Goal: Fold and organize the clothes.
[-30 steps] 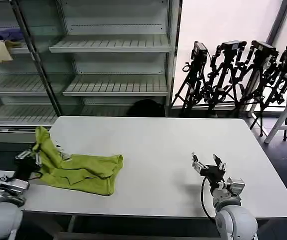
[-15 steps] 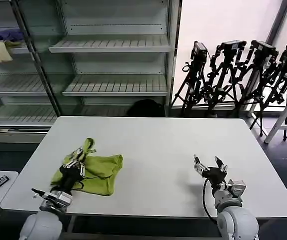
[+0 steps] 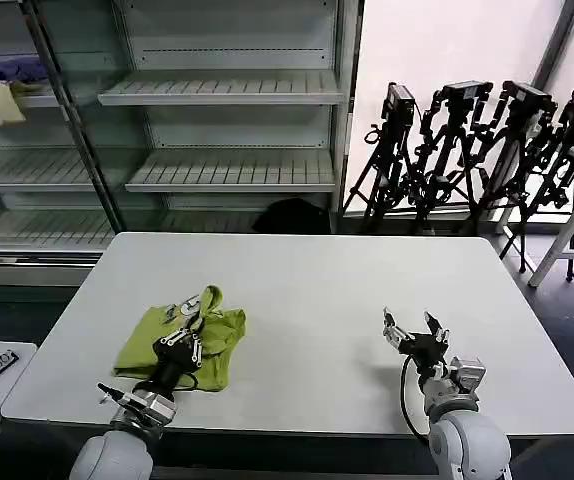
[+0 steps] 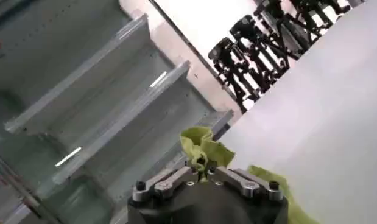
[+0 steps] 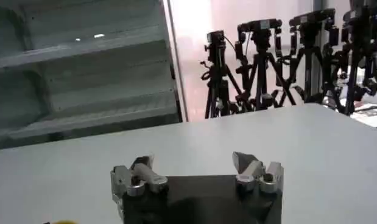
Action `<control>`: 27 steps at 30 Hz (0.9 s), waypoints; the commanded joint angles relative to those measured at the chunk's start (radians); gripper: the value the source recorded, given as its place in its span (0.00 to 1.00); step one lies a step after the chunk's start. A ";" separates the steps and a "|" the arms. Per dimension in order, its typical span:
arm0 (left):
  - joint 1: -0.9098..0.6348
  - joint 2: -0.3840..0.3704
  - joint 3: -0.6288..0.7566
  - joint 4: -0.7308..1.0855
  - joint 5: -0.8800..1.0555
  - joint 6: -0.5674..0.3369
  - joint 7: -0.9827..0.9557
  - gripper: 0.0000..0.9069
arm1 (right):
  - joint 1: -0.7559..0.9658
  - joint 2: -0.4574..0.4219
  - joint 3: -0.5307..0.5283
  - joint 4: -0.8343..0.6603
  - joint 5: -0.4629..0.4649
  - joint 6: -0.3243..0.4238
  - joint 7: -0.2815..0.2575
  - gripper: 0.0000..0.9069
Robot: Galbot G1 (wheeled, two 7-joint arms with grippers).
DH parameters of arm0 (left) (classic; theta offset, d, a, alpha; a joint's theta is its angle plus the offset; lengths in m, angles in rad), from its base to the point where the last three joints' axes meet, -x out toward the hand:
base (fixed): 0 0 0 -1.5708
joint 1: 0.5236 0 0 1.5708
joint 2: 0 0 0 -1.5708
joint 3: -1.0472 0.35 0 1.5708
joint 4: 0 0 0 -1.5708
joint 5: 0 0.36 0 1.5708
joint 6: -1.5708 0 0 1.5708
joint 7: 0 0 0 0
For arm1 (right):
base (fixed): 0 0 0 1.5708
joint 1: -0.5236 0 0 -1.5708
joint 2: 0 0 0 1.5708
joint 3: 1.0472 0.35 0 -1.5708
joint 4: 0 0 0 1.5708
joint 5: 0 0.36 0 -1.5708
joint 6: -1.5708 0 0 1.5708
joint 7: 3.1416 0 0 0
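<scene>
Left gripper (image 3: 189,335), jaws pinching the shirt (image 3: 152,345), has carried its left edge rightward, doubling it; right gripper (image 3: 416,332) waits spread.

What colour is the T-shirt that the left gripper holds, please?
Lime yellow-green T-shirt, with a white print; best in the head view.

Our left gripper (image 3: 186,336) sits at about seven o'clock in the head view, low and near our body, wrist tilted up and forward. Its fingers are pinched together on a raised fold of the T-shirt (image 3: 172,342); the left wrist view shows the same gripper (image 4: 203,171) clamped on cloth. Our right gripper (image 3: 414,330) rests at about five o'clock, fingers spread apart with nothing between them, palm level and pointing forward, well apart from the left.
</scene>
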 commanded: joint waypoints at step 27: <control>0.012 -0.125 0.191 0.051 -0.386 0.221 -0.106 1.00 | -0.019 -0.001 0.004 0.018 -0.007 0.004 -0.001 1.00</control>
